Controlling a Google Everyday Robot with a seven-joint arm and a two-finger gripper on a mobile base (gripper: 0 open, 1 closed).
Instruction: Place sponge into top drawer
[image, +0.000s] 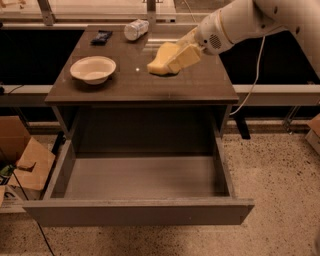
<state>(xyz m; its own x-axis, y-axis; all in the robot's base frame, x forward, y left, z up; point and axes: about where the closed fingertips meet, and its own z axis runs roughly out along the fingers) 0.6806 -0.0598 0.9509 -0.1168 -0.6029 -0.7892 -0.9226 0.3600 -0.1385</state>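
— Speckled floor (280, 175), dark table (200, 90). Walk me across it from the left.

— A cardboard box (25, 160) sits on the floor at the far left, no concern of mine. On the tabletop the white bowl (93, 68) is toward the left edge. A dark packet (101, 36) and a bottle (136, 29) on its side lie along the back. All are well apart from me, so I have nothing to brush.

— And the sponge (159, 62)?

— Clamped in my gripper (172, 59), held above the right half of the table, not touching it. My fingers (184, 56) are the same pale yellow, so where foam ends and finger begins is hard to say. I think the sponge juts out leftward.

— Why held up like that?

— To clear the table's front edge. The top drawer (140, 212) stands pulled out below, so I judge the next move is forward, then down.
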